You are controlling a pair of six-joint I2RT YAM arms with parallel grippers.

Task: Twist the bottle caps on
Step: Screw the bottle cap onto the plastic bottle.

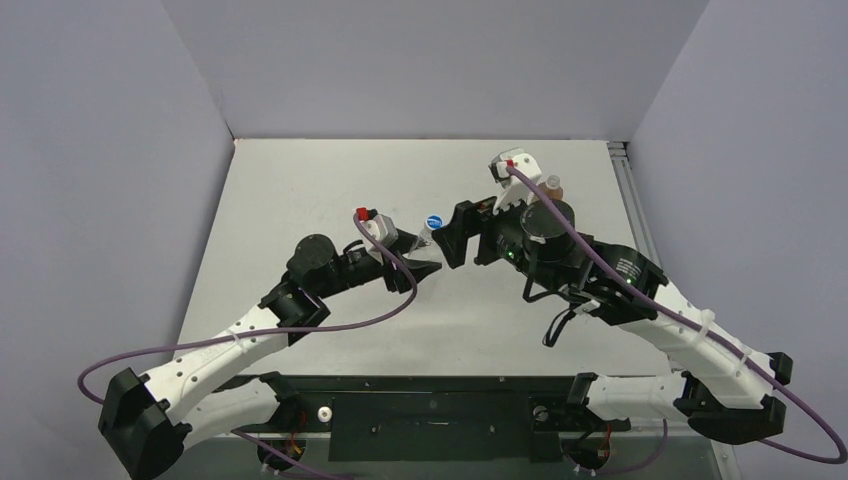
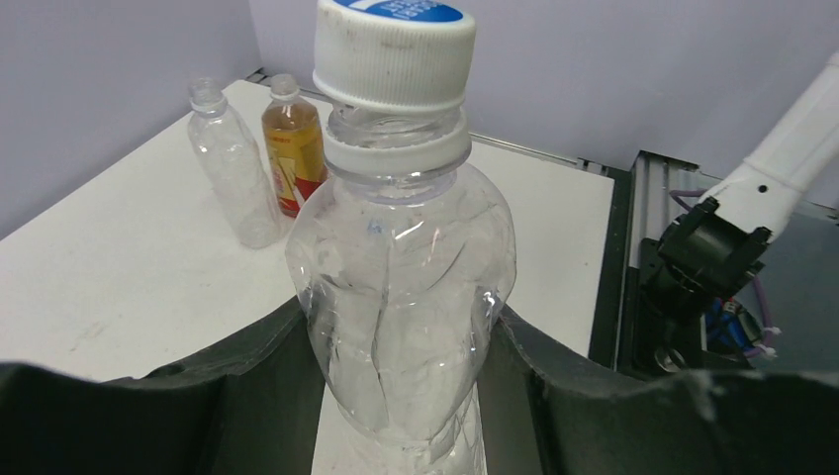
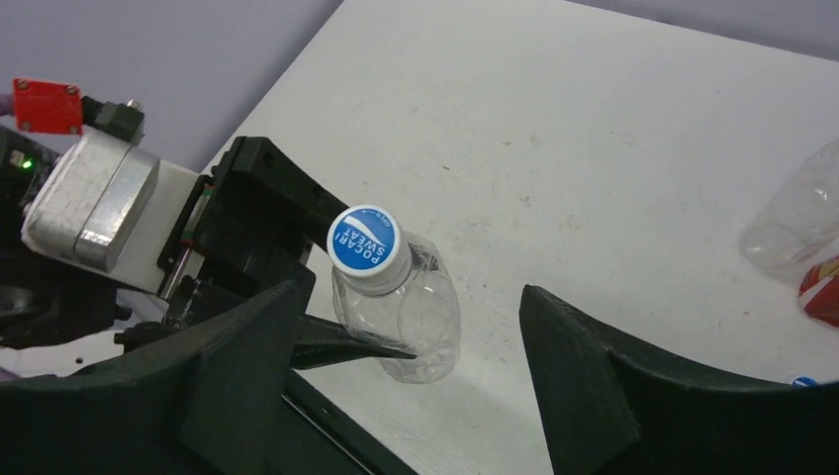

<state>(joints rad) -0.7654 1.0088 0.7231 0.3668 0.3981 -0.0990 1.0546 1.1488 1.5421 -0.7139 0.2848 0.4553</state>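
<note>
My left gripper (image 1: 428, 252) is shut on a clear bottle (image 2: 401, 267) and holds it above the table, squeezed between both fingers (image 2: 247, 386). A blue-and-white cap (image 2: 394, 49) sits on its neck, slightly tilted; it also shows in the top view (image 1: 434, 222) and in the right wrist view (image 3: 363, 237). My right gripper (image 1: 452, 237) is open, with its jaws wide just short of the capped bottle (image 3: 406, 317) and not touching it. An amber bottle (image 2: 293, 148) with a red band and a second clear bottle (image 2: 230, 168) stand uncapped at the far side. The plain white cap is out of view.
The amber bottle (image 1: 553, 187) stands just behind my right arm near the table's right edge. In the right wrist view the two standing bottles (image 3: 792, 223) are at the right border. Grey walls enclose the table (image 1: 300, 200) on three sides.
</note>
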